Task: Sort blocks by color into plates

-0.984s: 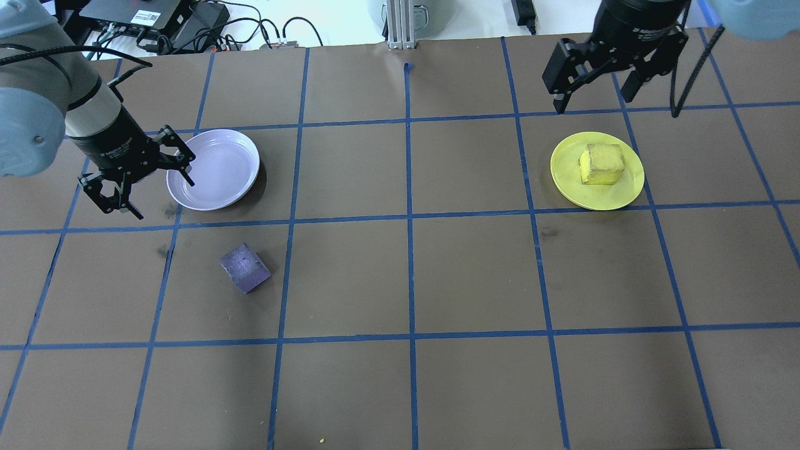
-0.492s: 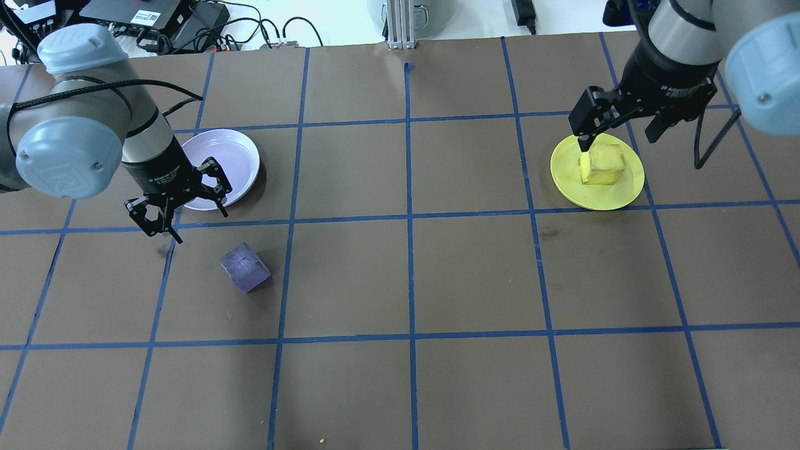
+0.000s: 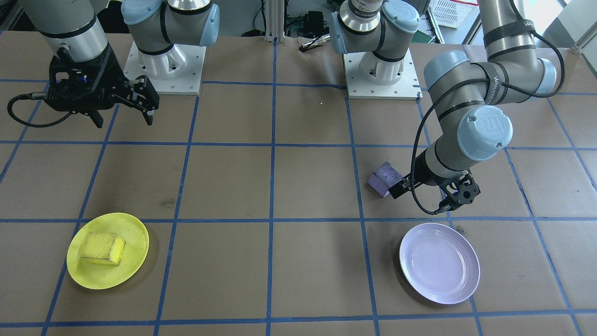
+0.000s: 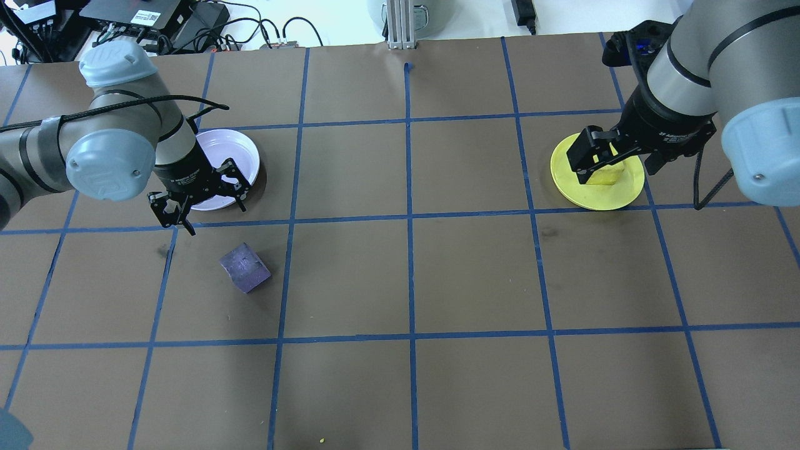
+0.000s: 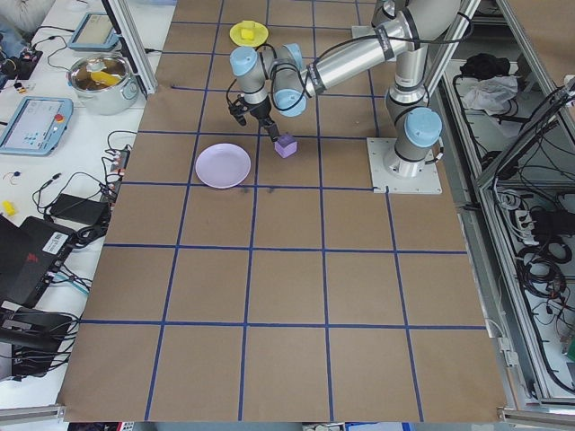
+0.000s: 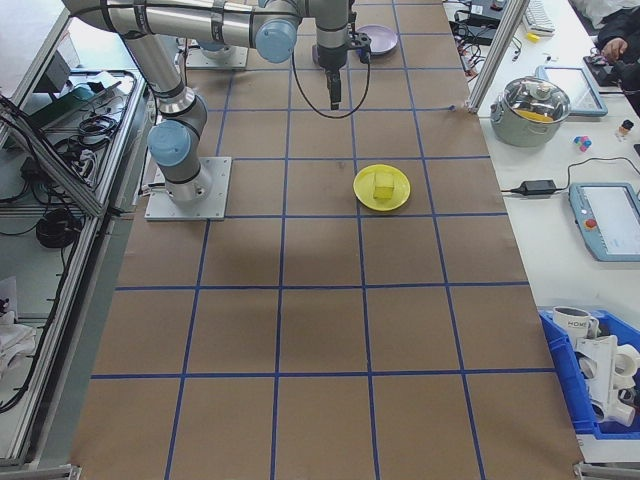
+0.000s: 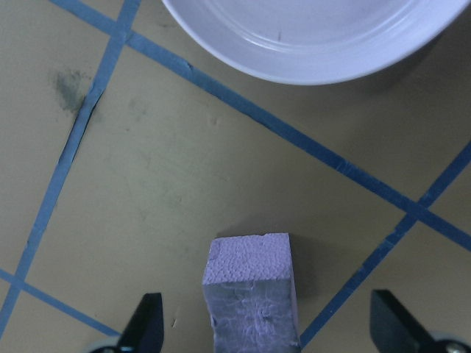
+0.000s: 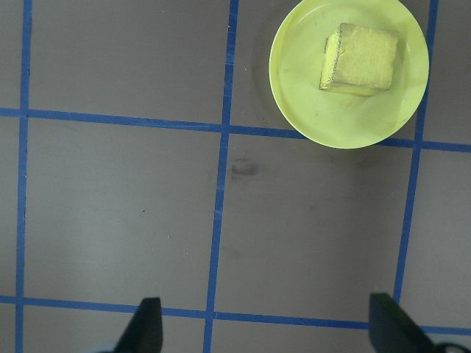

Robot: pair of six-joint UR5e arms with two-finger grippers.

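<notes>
While spread wide, left jaws either side of purple block (image 7: pixel 252 294), not touching.

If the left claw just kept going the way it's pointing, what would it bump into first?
Probably the purple block. The left wrist view shows it between the open fingertips of the left gripper, just ahead of them. The lavender plate lies farther on. Depth is hard to judge, so the tabletop might come first.

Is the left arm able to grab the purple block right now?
Probably yes. The left tool is open, and the purple block sits alone on the table with nothing over or beside it. The lavender plate lies off to the side.
</notes>
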